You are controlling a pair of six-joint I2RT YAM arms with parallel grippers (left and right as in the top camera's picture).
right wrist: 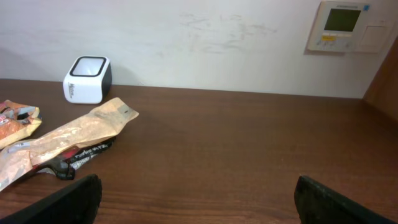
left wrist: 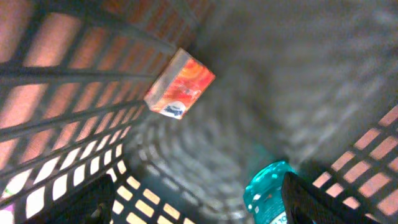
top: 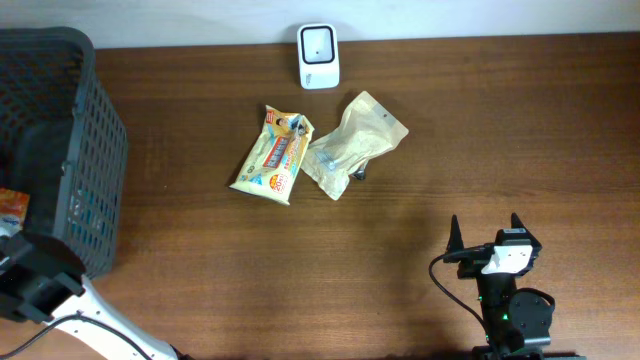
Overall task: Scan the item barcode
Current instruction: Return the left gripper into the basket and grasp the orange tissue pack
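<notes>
Left claw [left wrist: 198, 193] spread wide, empty, inside basket [top: 100, 150] at left edge of counter [top: 500, 120], orange box [left wrist: 180, 85] and teal bottle [left wrist: 267, 190] lying in it, right claw [top: 486, 228] open and empty near right, scanner [top: 319, 56] far centre, snack packet [top: 272, 154] and tan pouch [top: 352, 142] just nearer.

Mock shop checkout, likely indoor test setup: white barcode scanner [top: 319, 56] on wooden counter [top: 470, 130], dark plastic shopping basket [top: 100, 150] at one end, snack packets [top: 273, 155] loose, control panel [right wrist: 348, 26] on plain wall.
</notes>
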